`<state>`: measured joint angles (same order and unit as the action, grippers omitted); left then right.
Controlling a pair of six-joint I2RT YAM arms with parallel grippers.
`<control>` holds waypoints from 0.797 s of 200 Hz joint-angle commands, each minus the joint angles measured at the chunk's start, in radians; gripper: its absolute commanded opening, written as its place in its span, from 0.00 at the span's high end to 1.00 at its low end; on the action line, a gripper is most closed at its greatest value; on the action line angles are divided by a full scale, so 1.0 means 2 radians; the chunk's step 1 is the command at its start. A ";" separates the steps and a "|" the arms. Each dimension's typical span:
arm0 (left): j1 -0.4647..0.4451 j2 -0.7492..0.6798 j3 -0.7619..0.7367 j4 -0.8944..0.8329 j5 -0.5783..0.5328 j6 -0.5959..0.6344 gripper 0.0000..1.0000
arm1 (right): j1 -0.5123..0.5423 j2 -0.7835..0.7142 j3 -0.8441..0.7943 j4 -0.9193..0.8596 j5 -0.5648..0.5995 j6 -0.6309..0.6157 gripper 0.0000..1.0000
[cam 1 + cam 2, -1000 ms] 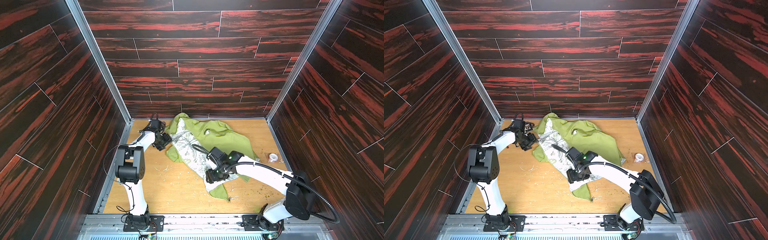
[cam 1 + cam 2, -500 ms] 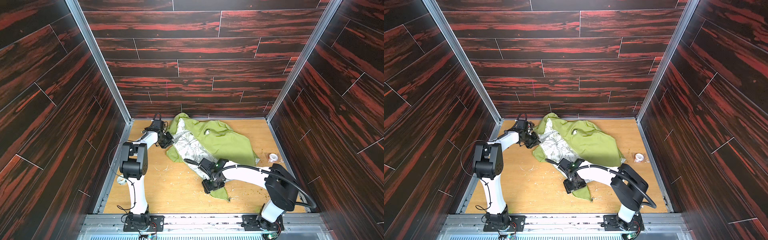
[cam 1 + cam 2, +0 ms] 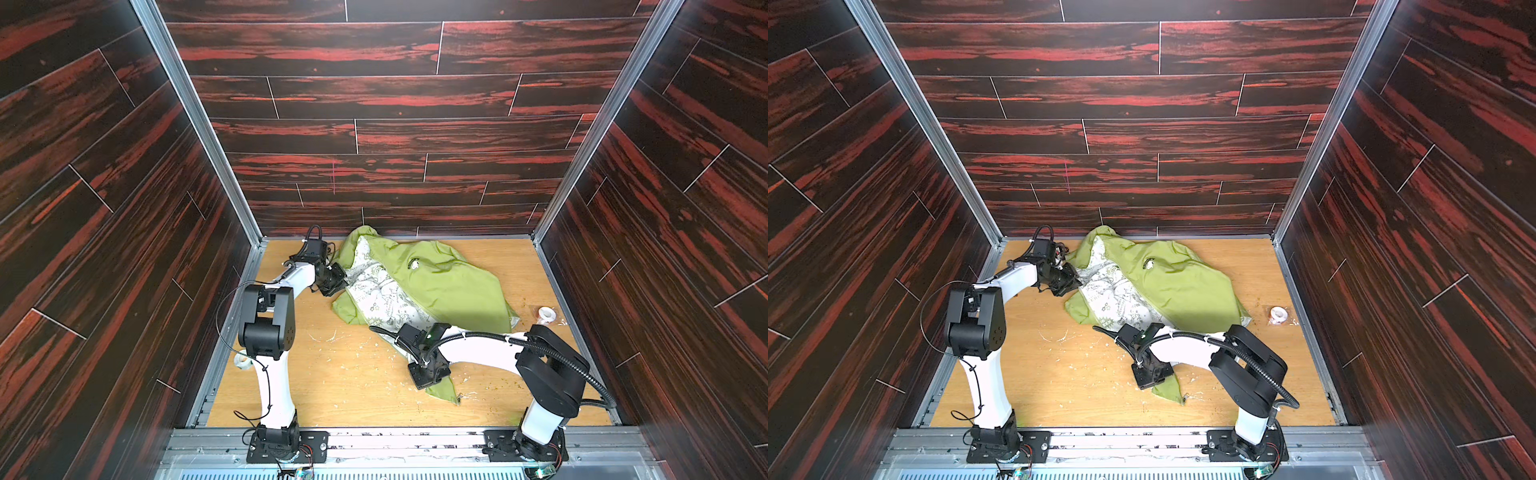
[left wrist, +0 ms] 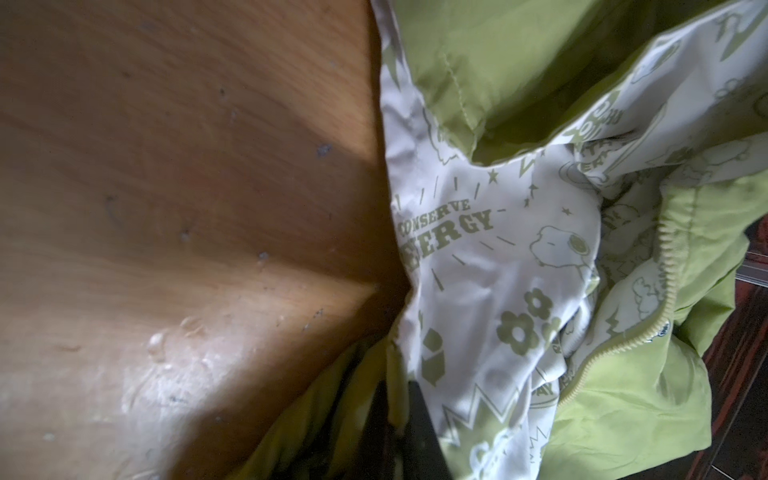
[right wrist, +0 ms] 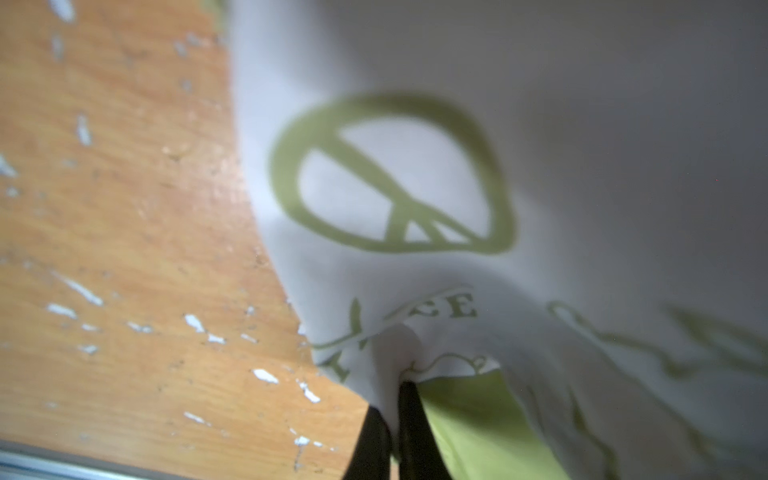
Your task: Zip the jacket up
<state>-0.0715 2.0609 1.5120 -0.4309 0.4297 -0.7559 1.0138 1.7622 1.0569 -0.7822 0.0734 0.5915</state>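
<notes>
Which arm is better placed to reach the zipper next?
Probably left: zipper teeth run near the left gripper, shut on the jacket. The right gripper pinches lining; no zipper in its view.

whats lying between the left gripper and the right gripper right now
The jacket, its white printed lining face up, stretches from the left gripper to the right gripper; both top views show it.

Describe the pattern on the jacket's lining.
White with olive-green prints: flowers, a cartoon dog, stars and lettering. The left wrist view shows the lining best.
</notes>
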 commanded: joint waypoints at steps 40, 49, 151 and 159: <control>0.031 -0.100 0.032 -0.054 -0.010 0.019 1.00 | 0.003 -0.097 0.108 -0.042 -0.088 -0.042 1.00; 0.038 -0.109 0.043 -0.063 -0.017 0.019 1.00 | 0.002 -0.108 0.130 -0.047 -0.112 -0.045 1.00; 0.011 0.033 0.318 -0.167 -0.044 0.027 1.00 | -0.206 -0.227 -0.070 0.093 -0.389 0.071 1.00; -0.004 0.060 0.347 -0.167 -0.044 0.022 1.00 | -0.230 -0.230 -0.110 0.114 -0.408 0.086 1.00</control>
<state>0.0006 2.0281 2.1006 -0.7120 0.3428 -0.6960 0.6693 1.3407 1.0302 -0.6510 -0.5358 0.6476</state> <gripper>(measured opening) 0.063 0.052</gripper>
